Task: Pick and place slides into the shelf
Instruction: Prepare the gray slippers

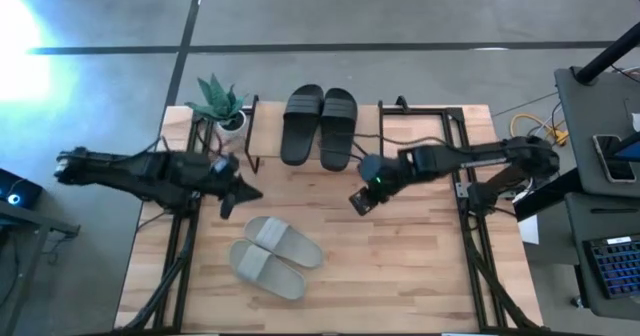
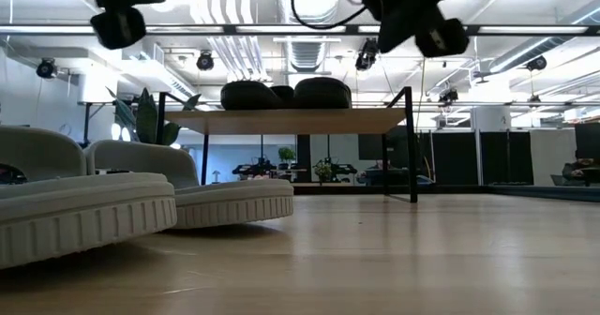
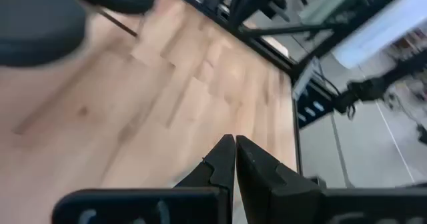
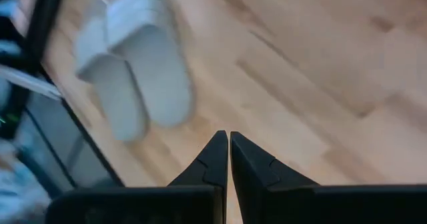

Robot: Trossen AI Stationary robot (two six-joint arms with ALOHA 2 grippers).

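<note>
The black pair of slides (image 1: 318, 124) lies side by side on the shelf's wooden top board (image 1: 268, 126), at the table's far edge; in the low view they show as dark humps (image 2: 286, 94) on the board (image 2: 281, 120). The light grey pair (image 1: 272, 256) rests soles down on the table near its front, large in the low view (image 2: 112, 198) and seen in the right wrist view (image 4: 130, 64). My left gripper (image 1: 243, 190) hovers left of centre, shut and empty (image 3: 235, 151). My right gripper (image 1: 358, 200) hovers right of centre, shut and empty (image 4: 228, 147).
A small potted plant (image 1: 222, 106) stands at the table's far left corner beside the shelf. Black metal frames (image 1: 465, 191) run along both table sides. Bare wood lies between the grippers and right of the grey pair.
</note>
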